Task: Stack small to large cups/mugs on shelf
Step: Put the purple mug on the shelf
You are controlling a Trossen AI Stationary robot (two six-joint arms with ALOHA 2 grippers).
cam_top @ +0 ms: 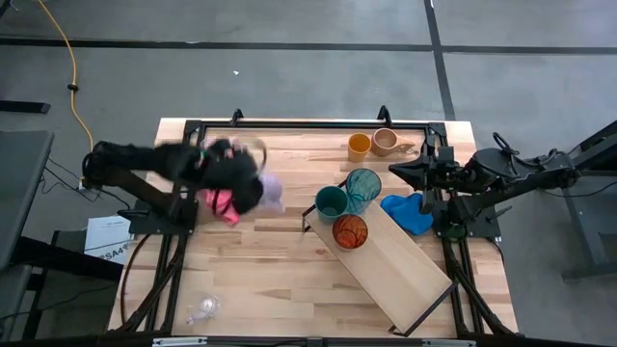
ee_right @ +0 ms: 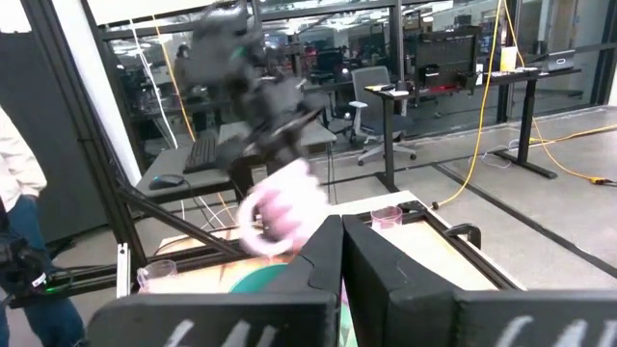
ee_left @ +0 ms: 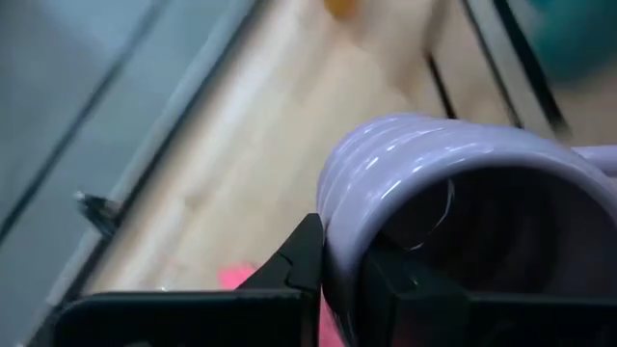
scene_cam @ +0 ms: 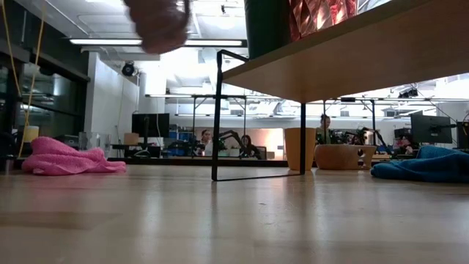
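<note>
Lilac mug [ee_left: 453, 212] hangs by its rim in the left gripper [ee_left: 337, 275], pinched thin; a swing could shake it loose. Right gripper [ee_right: 342, 255] waits closed.

You can read only one scrap of text here. On the floor just off the table's left edge, under the left arm's base, lies a white sheet of paper [cam_top: 106, 236]; along its edge it carries dark letters that look like "SA4", though they are too small for you to be sure. You will find nothing legible on the cups, the shelf, the cloths or the arms, and the monitors in the room behind show nothing readable.
</note>
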